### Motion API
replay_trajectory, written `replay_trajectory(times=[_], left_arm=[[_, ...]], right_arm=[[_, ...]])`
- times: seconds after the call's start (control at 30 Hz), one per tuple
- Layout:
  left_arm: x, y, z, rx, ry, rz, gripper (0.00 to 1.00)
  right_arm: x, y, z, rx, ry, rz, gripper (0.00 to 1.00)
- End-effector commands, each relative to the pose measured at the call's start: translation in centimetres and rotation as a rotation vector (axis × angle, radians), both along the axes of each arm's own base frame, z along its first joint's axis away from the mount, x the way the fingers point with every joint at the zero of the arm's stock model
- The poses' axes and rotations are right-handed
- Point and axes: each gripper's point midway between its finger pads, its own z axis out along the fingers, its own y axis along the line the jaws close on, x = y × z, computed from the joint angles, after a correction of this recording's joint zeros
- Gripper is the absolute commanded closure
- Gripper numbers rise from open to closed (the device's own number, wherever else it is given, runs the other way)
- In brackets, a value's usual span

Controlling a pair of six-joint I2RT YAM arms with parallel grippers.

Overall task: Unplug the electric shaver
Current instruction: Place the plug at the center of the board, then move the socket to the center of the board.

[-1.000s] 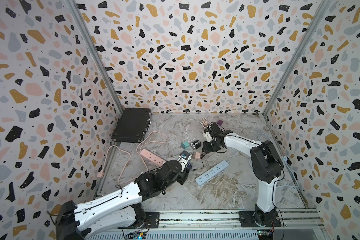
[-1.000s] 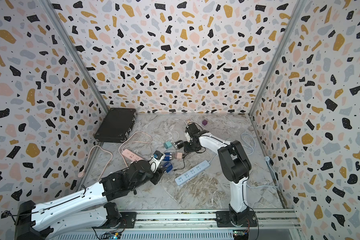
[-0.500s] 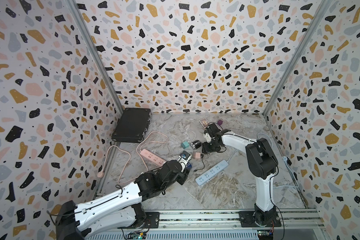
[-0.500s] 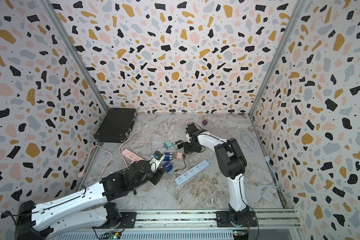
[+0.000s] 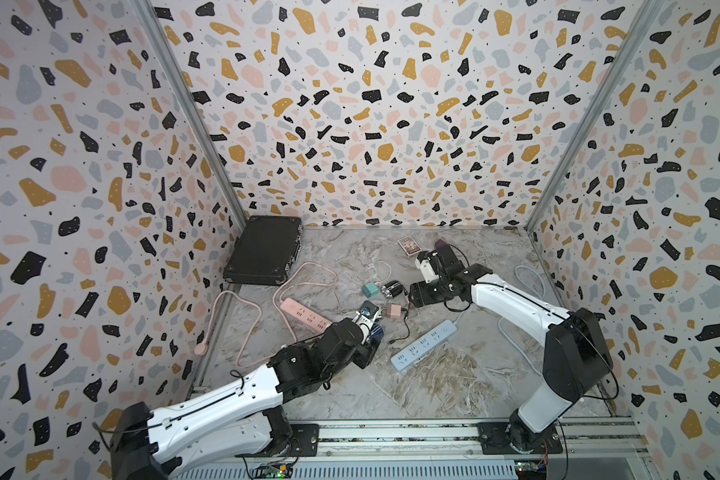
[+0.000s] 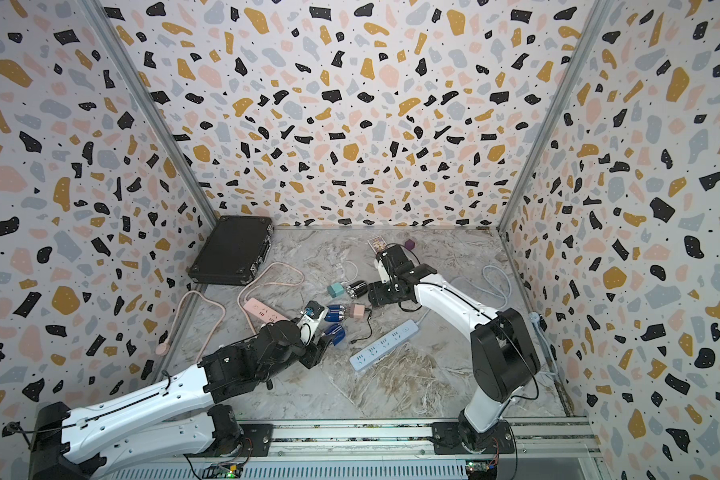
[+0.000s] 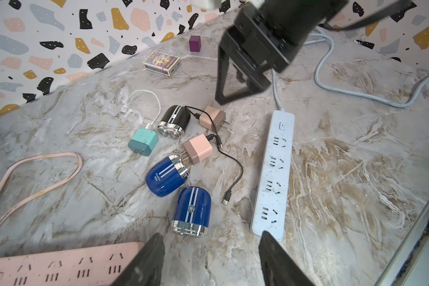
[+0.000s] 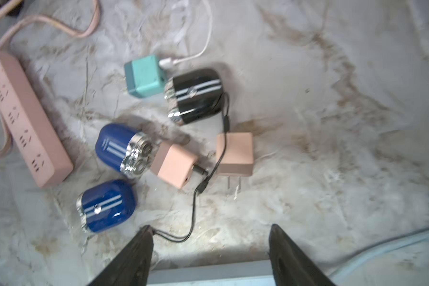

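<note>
Marble tabletop [image 5: 433, 386] carries a black shaver [image 5: 390, 289], at nine o'clock from the right gripper [image 8: 211, 227]. Both it and the left gripper [image 7: 211, 235] stand spread, gripping nothing.

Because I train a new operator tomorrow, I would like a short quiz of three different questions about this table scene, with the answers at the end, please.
1. How many shavers lie on the table, and in which colours?
2. True or false: a plug sits in the light blue power strip.
3. Which cable enters the teal adapter? A black, B white, C pink.

Key
1. Three: one black shaver and two blue shavers.
2. False: nothing is plugged into it.
3. B, the white cable.
</note>
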Motion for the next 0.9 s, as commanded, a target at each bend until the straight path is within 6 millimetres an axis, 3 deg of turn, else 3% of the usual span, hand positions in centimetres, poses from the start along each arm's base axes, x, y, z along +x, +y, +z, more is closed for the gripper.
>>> replay_trajectory(times=[0.0,0.27,0.4,0.57,0.87], left_arm=[[0.8,1.3,1.1,-0.019,-0.045,0.058,0.34],[1.7,3.4,1.5,-0.04,-0.044,0.136,0.04],[2.1,4.2,1.5,-0.043,-0.041,0.159,0.01],[2.4,5.0,1.5,-0.048,-0.04,0.191,0.0],[3.5,7.0,1.3,-0.034,-0.035,0.27,0.0]], right_arm=[[-3.6,1.2,-2.3,-0.063,0.051,0.076,0.26],[-7.8,4.2,-5.0,-0.072,0.09,0.191,0.27],[-8.6,4.2,-6.5,-0.086,0.114,0.198,0.28],[-9.9,2.7,-8.1,-0.1,0.138,0.175,0.28],[-12.3,-2.4,-8.4,-0.168,0.124,0.085,0.28]])
